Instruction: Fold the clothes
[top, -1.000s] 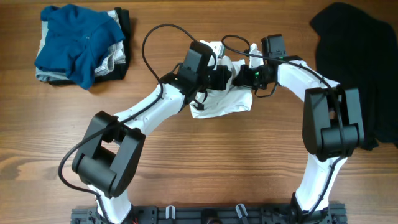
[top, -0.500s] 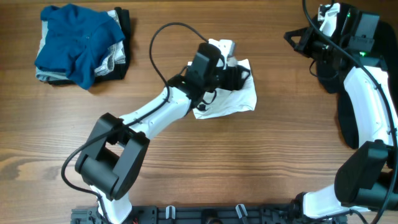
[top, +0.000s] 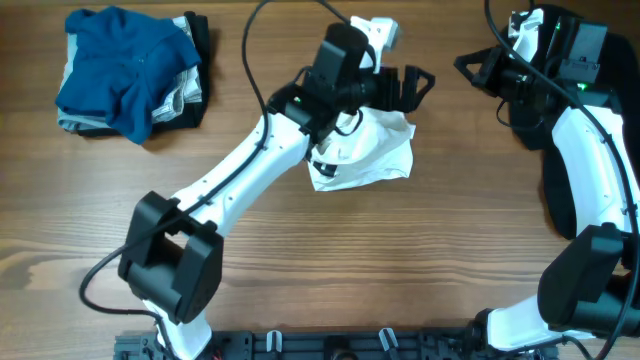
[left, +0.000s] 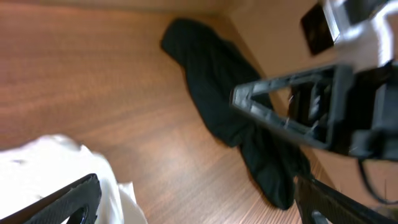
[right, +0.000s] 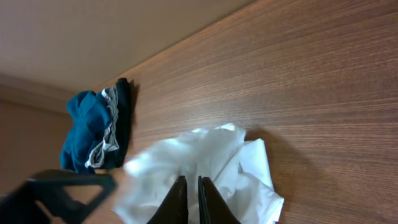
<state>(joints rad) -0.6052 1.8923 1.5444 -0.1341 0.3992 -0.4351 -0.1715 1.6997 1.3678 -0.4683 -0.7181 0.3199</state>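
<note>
The white T-shirt (top: 372, 158) lies crumpled on the table's middle; its lettering is hidden. My left gripper (top: 418, 85) hovers over the shirt's far edge, wide open and empty. In the left wrist view its fingers (left: 69, 198) frame bare wood, with the white shirt (left: 43, 165) at the lower left and the black garment (left: 227, 102) ahead. My right gripper (top: 468, 64) is raised at the far right by the black garment (top: 628, 120). Its jaws stand almost together, holding nothing. From the right wrist view the right gripper (right: 193, 200) points toward the white shirt (right: 242, 165).
A pile of blue and grey clothes (top: 128, 70) sits at the far left, and the same blue pile (right: 93, 132) appears in the right wrist view. Bare wooden tabletop (top: 400, 260) spreads between the shirt and the arm bases. The right arm crosses the black garment.
The left gripper opened, let the white shirt drop and lifted toward the far side. The right arm swung away from the shirt to the far right, its jaws parting a hair.
</note>
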